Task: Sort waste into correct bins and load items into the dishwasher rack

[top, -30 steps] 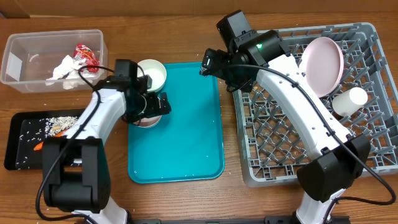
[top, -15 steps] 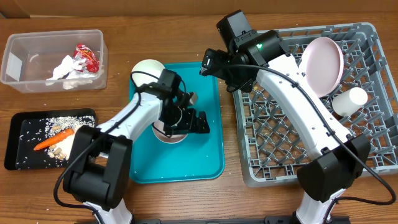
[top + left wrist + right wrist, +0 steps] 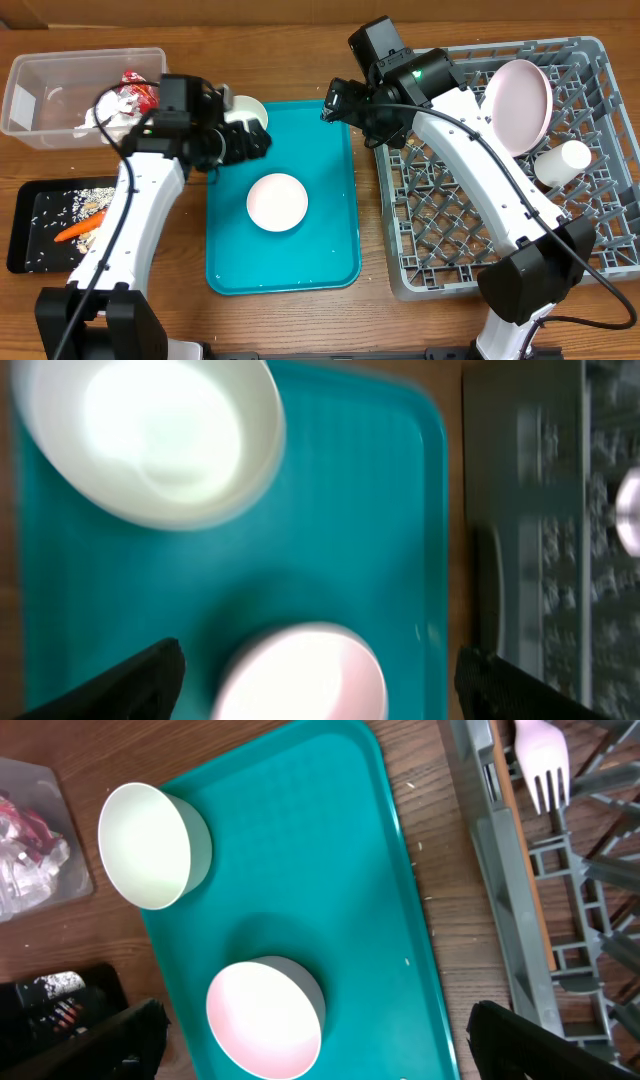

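A small white bowl (image 3: 277, 201) rests upright in the middle of the teal tray (image 3: 320, 250). It also shows in the left wrist view (image 3: 300, 675) and the right wrist view (image 3: 265, 1020). A second white bowl (image 3: 250, 107) sits at the tray's far-left corner, seen too in the left wrist view (image 3: 150, 440) and the right wrist view (image 3: 150, 845). My left gripper (image 3: 252, 140) (image 3: 320, 685) is open and empty beside that bowl. My right gripper (image 3: 335, 100) (image 3: 325, 1040) is open and empty above the tray's far-right corner. The grey rack (image 3: 470, 250) holds a pink plate (image 3: 518, 105), a cup (image 3: 562, 160) and a fork (image 3: 540, 760).
The clear tub (image 3: 40, 90) at the far left holds white tissue (image 3: 100, 110) and a red wrapper (image 3: 140, 88). The black tray (image 3: 25, 245) at the left holds a carrot (image 3: 75, 232) and scattered rice. The rack's wall borders the teal tray on the right.
My left gripper carried the bowl to the middle of the teal tray, let it go, and swung back up to the far-left corner. The right arm has not moved.
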Action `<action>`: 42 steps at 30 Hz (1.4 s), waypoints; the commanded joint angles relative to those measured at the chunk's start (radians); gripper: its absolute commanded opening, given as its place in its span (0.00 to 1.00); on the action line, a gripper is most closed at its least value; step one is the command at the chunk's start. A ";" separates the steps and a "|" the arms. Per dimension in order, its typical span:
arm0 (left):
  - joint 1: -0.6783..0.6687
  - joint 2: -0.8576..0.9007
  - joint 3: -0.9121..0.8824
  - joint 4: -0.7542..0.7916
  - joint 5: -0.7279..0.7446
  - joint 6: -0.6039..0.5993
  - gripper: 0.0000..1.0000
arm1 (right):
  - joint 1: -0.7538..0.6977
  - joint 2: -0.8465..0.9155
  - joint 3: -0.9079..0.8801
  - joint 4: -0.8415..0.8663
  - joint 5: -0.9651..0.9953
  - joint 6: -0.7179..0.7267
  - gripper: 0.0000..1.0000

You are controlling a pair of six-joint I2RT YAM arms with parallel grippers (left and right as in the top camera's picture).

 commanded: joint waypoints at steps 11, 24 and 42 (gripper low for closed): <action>-0.041 0.250 0.008 0.395 -0.109 0.051 0.90 | -0.002 -0.001 0.000 0.001 -0.003 0.004 1.00; -0.152 0.402 0.008 0.396 -0.092 0.032 0.93 | -0.002 -0.001 -0.001 0.001 -0.003 0.004 1.00; -0.231 0.264 0.119 0.145 -0.007 0.025 0.99 | -0.002 -0.001 0.000 0.001 -0.003 0.004 1.00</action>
